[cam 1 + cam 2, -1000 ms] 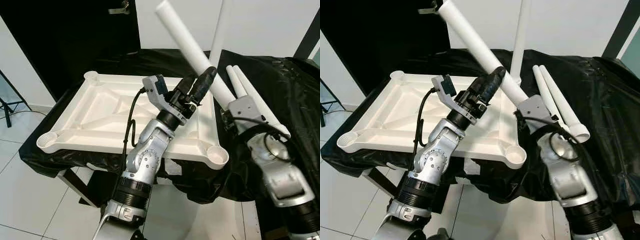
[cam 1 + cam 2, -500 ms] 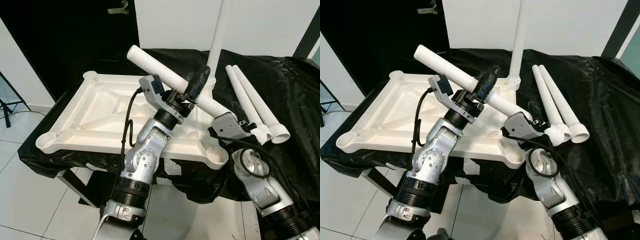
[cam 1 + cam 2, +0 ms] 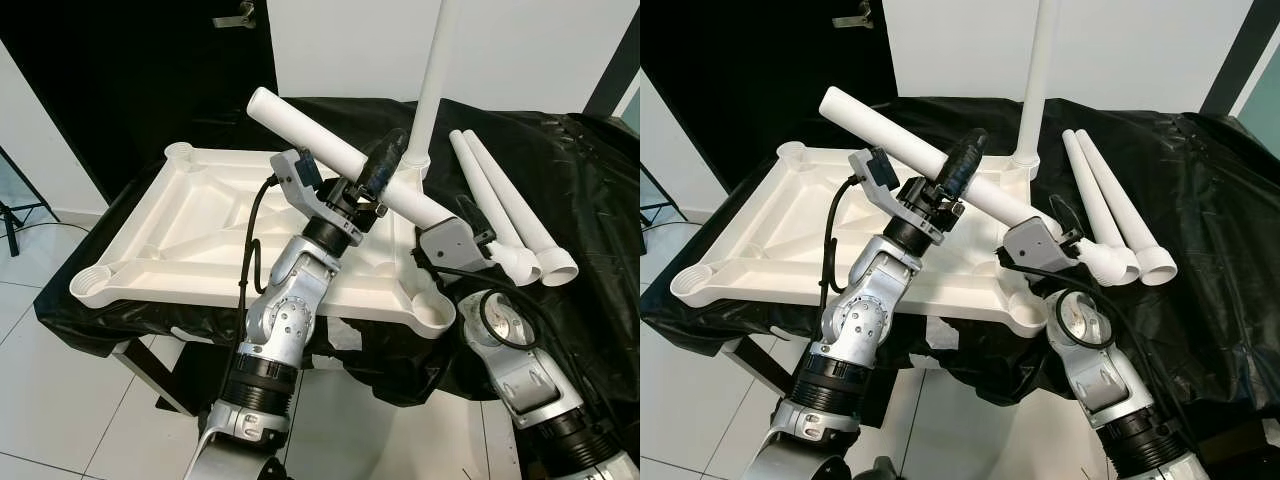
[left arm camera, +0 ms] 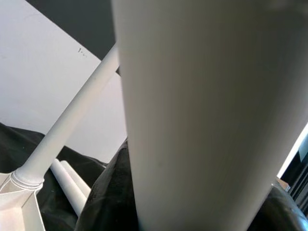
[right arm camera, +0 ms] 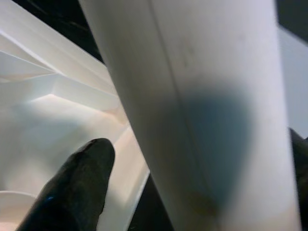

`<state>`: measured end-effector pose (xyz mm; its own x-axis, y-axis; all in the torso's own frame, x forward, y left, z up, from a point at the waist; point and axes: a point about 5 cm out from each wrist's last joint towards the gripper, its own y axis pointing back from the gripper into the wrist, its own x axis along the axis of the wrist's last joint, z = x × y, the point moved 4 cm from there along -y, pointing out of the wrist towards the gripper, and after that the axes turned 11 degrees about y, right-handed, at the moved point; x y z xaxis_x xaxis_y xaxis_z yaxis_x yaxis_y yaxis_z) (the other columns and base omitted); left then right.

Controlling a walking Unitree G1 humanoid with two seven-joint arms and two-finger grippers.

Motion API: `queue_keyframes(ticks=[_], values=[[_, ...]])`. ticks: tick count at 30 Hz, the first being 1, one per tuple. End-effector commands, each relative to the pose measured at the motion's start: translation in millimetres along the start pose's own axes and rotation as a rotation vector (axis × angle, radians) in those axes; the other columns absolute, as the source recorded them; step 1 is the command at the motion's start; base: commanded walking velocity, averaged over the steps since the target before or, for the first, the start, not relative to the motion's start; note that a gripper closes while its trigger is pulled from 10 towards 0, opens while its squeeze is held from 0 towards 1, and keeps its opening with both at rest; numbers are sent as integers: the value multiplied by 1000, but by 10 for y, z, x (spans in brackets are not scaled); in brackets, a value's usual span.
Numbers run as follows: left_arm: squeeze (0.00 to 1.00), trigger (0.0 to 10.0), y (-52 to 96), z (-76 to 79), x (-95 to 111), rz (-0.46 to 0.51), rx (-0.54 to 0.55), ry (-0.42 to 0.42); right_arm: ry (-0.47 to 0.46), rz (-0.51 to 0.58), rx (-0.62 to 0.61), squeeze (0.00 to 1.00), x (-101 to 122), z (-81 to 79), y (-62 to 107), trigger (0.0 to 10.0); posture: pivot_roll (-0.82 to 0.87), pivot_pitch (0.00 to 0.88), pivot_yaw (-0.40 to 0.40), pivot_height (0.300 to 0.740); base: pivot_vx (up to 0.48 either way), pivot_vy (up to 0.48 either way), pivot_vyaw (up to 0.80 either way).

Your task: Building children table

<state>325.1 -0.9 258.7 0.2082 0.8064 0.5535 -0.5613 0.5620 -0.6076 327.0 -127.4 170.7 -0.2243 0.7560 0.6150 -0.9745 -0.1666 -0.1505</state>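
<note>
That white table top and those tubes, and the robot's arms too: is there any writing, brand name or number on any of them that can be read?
No text can be read in these pictures.
White table top: plain, no lettering.
White tube held by the left hand: plain.
Two loose tubes on the black cloth: plain.
Small dark mark on the white wall in the left wrist view: too small to read.

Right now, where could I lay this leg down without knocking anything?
The underside of the tabletop left of the left gripper is bare between its ribs. So is the black cloth beyond the two loose legs. It is crowded at the right edge, where the right gripper and the held leg meet, beside the upright leg.
</note>
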Motion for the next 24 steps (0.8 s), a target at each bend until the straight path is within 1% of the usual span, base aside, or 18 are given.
queue_keyframes(ticks=[1,2,3,4,6,7,9,10,12,15,16,17,18,19,20,21,22,24], values=[[0,0,-114,279,-84,-21,-171,47,-23,8,41,1000,51,-38,-24,10000,108,0,26,740,0,0,0],[0,0,-114,279,-84,-21,-171,47,-23,8,41,1000,51,-38,-24,10000,108,0,26,740,0,0,0],[0,0,-115,280,-88,-22,-173,46,-92,-10,126,0,88,-37,-14,10000,105,0,25,740,0,0,0],[0,0,-115,280,-88,-22,-173,46,-92,-10,126,0,88,-37,-14,10000,105,0,25,740,0,0,0],[0,0,-122,280,-99,-24,-174,46,-216,16,325,0,204,66,64,10000,99,0,23,740,0,0,0],[0,0,-126,280,-98,-23,-175,46,-238,24,385,0,217,134,97,10000,99,0,23,740,0,0,0],[0,0,-126,280,-98,-23,-175,46,-238,24,385,0,217,134,97,10000,99,0,23,740,0,0,0],[0,0,-131,279,-96,-22,-175,45,-234,20,422,0,186,191,119,10000,99,0,22,740,0,0,0],[0,0,-131,279,-96,-22,-175,45,-234,20,422,0,186,191,119,10000,99,0,22,740,0,0,0],[0,0,-129,276,-87,-20,-177,42,-167,-37,538,0,-60,300,192,10000,99,0,21,740,0,0,0],[0,0,-129,276,-87,-20,-177,42,-167,-37,538,0,-60,300,192,10000,99,0,21,740,0,0,0],[0,0,-128,275,-83,-19,-177,40,-155,-49,576,0,-109,310,221,10000,103,0,19,740,0,0,0],[0,0,-129,273,-76,-18,-177,37,-147,-62,617,0,-148,320,260,8039,108,0,18,740,0,0,0],[0,0,-130,271,-70,-17,-177,35,-144,-73,647,0,-174,324,292,7451,108,0,18,740,0,0,0],[0,0,-131,270,-67,-16,-176,33,-140,-84,672,0,-204,326,318,7333,109,0,17,740,0,0,0],[0,0,-131,270,-67,-16,-176,33,-140,-84,672,0,-204,326,318,7333,109,0,17,740,0,0,0],[0,0,-131,268,-64,-15,-176,32,-130,-103,695,0,-266,330,343,10000,109,0,16,740,0,0,0],[0,0,-129,267,-64,-15,-175,32,-132,-126,721,0,-320,336,370,10000,109,0,16,740,0,0,0]])
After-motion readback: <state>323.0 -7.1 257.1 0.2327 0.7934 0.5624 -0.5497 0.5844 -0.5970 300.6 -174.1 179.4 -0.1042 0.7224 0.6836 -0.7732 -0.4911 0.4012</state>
